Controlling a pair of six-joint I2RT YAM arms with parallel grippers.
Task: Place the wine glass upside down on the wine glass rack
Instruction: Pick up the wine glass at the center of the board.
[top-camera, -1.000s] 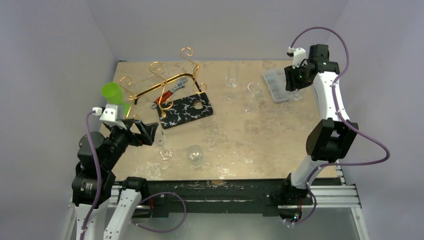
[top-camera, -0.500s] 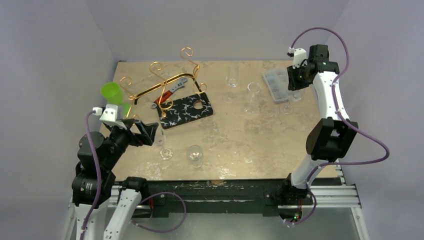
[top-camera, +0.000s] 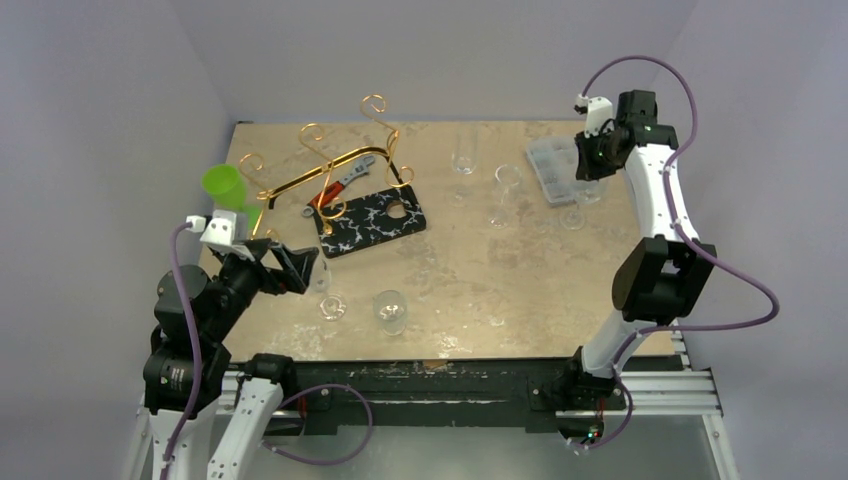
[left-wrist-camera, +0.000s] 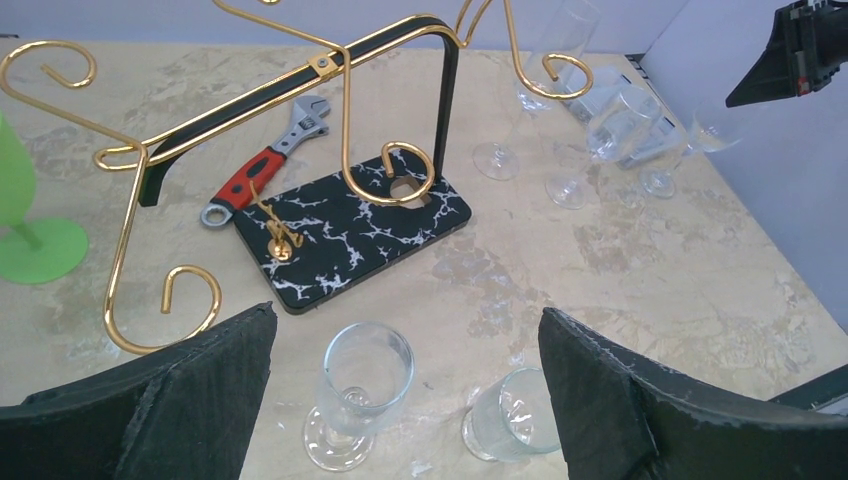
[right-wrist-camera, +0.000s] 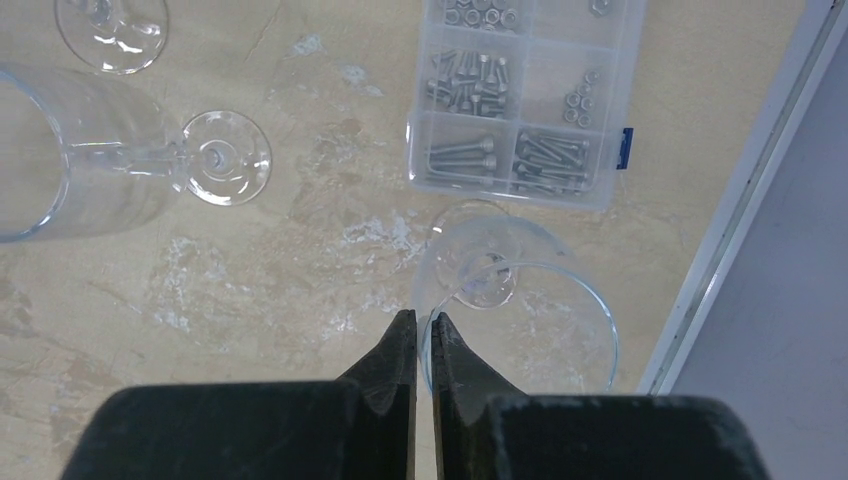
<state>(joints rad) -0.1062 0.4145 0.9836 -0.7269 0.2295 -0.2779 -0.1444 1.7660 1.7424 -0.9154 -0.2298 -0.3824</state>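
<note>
A clear wine glass (right-wrist-camera: 520, 300) stands upright near the table's right edge, seen from above in the right wrist view. My right gripper (right-wrist-camera: 424, 318) is shut on its rim, one finger inside the bowl and one outside. From the top view that gripper (top-camera: 590, 165) hangs over the glass (top-camera: 588, 192) at the far right. The gold wire wine glass rack (top-camera: 320, 165) stands at the far left, with nothing hanging on its scroll loops (left-wrist-camera: 345, 70). My left gripper (top-camera: 300, 270) is open at the near left, its jaws wide apart (left-wrist-camera: 405, 315) above two small glasses.
A clear screw box (right-wrist-camera: 525, 100) lies just beyond the held glass. Two tall glasses (top-camera: 505, 190) (top-camera: 463, 150) stand mid-table. A black veined board (top-camera: 370, 222), a red-handled wrench (top-camera: 340, 182) and a green goblet (top-camera: 223, 185) sit by the rack. Small glasses (left-wrist-camera: 360, 385) (left-wrist-camera: 510, 415) stand below the left gripper.
My right gripper's jaws have closed from partly open onto the wine glass rim. The left arm has not moved.
</note>
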